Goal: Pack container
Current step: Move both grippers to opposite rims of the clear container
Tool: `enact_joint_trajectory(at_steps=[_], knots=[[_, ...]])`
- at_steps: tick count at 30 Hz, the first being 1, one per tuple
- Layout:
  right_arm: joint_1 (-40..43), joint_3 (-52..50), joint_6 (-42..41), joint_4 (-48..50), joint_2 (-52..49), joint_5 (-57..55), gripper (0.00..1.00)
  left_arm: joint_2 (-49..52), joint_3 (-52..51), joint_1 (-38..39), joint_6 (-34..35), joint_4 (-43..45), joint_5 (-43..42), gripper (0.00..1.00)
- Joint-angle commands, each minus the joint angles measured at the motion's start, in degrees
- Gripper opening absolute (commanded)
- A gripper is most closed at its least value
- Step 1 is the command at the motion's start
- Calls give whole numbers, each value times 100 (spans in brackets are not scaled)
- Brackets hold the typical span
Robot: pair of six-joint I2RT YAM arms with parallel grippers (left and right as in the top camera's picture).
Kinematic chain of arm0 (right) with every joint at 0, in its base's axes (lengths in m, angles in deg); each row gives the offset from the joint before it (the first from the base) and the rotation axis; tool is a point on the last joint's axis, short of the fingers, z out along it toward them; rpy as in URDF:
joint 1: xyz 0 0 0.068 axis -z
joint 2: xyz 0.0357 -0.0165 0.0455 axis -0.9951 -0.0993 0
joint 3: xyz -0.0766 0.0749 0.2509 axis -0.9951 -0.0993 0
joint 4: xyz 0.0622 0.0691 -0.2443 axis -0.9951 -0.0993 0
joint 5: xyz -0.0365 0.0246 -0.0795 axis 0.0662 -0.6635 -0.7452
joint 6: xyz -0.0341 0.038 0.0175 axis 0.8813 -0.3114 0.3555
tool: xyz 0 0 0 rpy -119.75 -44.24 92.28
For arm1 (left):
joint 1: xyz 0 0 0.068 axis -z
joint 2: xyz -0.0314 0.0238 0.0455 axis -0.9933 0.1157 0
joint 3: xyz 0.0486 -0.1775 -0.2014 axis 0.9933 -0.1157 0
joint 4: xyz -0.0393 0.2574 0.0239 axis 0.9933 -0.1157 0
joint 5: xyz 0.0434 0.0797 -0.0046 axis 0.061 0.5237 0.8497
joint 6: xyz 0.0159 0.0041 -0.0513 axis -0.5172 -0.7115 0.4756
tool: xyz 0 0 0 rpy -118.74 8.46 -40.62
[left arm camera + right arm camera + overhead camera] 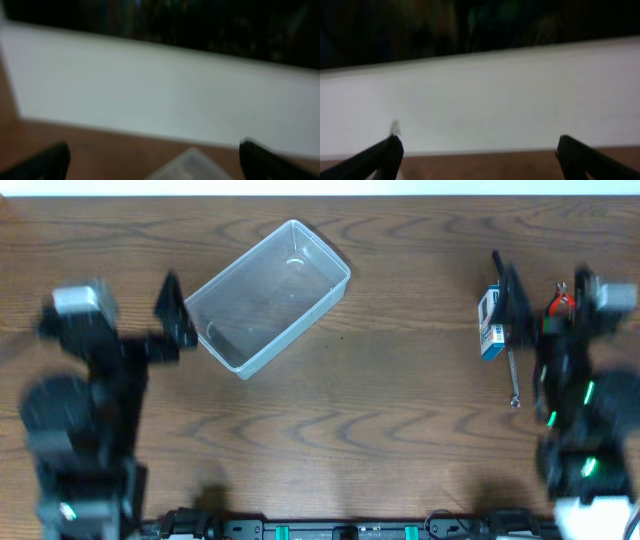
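The clear plastic container (270, 295) sits empty on the wooden table, left of centre and turned at an angle. My left gripper (140, 320) is open and empty, raised to the left of it. The blurred left wrist view shows the wide-apart fingers (156, 162) with a corner of the container (192, 167) low between them. My right gripper (547, 295) is open and empty at the right. Its wrist view shows spread fingers (481, 155) over bare wood, with a white wall beyond.
A small blue-and-white box (490, 325) lies at the right next to my right gripper's inner finger. A thin metal wrench (513, 380) lies just below it. A red-handled tool (560, 304) shows partly behind the right arm.
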Motion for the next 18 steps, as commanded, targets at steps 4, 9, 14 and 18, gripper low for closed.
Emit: enact_joint_trajectory(at_steps=[4,9,14,18], knots=[[-92,4470,31,-2935,-2964,1191,99,2240,3440,24,52,-2653,-907,98],[-358,7626,31,-5230,-5047,1858,99,3423,5123,22,50,-4964,-914,98],[-896,8673,411,-6365,-6159,2035,99,3805,5182,20,46,-5805,-857,98],[-1561,8664,1451,-6933,-6636,1622,99,3936,5178,17,4,-6030,-848,98]])
